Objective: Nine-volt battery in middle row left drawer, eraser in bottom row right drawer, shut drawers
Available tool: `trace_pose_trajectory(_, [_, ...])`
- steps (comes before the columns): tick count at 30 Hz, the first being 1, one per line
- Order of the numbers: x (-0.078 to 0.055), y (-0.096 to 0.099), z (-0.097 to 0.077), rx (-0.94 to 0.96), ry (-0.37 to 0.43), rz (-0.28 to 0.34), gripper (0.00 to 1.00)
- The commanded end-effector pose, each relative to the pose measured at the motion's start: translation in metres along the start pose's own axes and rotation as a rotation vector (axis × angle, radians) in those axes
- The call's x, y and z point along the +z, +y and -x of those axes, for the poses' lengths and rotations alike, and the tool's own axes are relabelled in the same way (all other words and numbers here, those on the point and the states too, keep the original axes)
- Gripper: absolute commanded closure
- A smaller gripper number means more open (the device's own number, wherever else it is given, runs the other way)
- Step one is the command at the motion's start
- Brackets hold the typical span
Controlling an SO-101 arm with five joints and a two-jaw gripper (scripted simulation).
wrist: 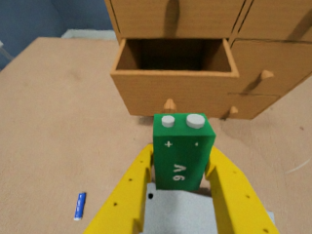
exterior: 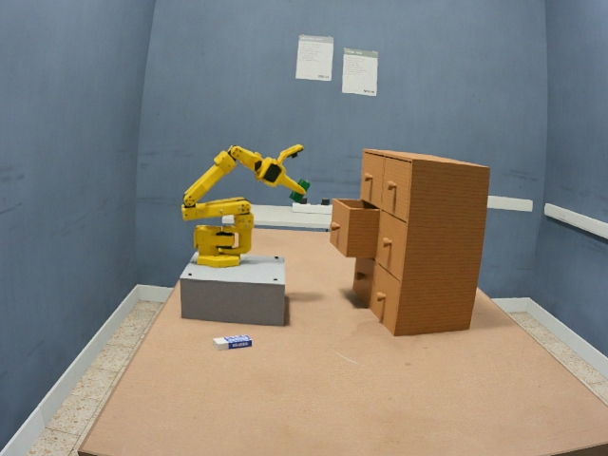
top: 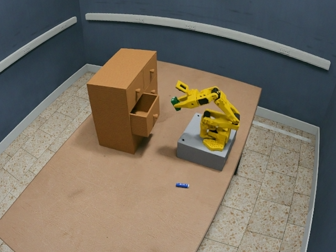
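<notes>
My gripper (top: 177,104) (exterior: 300,190) (wrist: 180,163) is shut on the green nine-volt battery (top: 175,100) (exterior: 297,193) (wrist: 178,156), terminals outward. It is in the air in front of the chest, about at or slightly above the open drawer's rim, not over it. The left middle drawer (top: 138,124) (exterior: 362,233) (wrist: 175,90) is pulled well out; its visible inside looks empty, partly shadowed. The right bottom drawer (exterior: 387,306) is shut. The white and blue eraser (exterior: 232,342) lies on the table beside the grey base, on the chest's right side; the top view does not show it.
A blue cylindrical battery (top: 182,185) (wrist: 80,206) lies on the table on the chest's left side. The arm stands on a grey block (top: 199,154) (exterior: 233,299) facing the wooden chest (top: 111,114) (exterior: 442,245). The chest's other drawers look shut.
</notes>
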State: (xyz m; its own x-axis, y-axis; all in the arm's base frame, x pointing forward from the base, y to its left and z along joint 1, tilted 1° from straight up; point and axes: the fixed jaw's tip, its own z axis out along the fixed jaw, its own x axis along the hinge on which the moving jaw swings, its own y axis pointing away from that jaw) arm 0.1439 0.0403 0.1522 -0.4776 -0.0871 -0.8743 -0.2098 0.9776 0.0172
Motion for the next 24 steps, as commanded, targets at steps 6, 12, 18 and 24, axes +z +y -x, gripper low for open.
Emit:
trace_pose_trajectory(6, [-0.012, 0.001, 0.021, -0.01, -0.136, 0.005, 1.0])
trace_pose_trajectory(12, [-0.001, 0.0, 0.027, -0.01, -0.14, 0.002, 1.0])
trace_pose_trajectory(18, [0.01, 0.0, 0.033, -0.01, -0.143, -0.001, 1.0])
trace_pose_trajectory(24, [0.012, 0.0, 0.034, -0.01, -0.143, -0.002, 1.0])
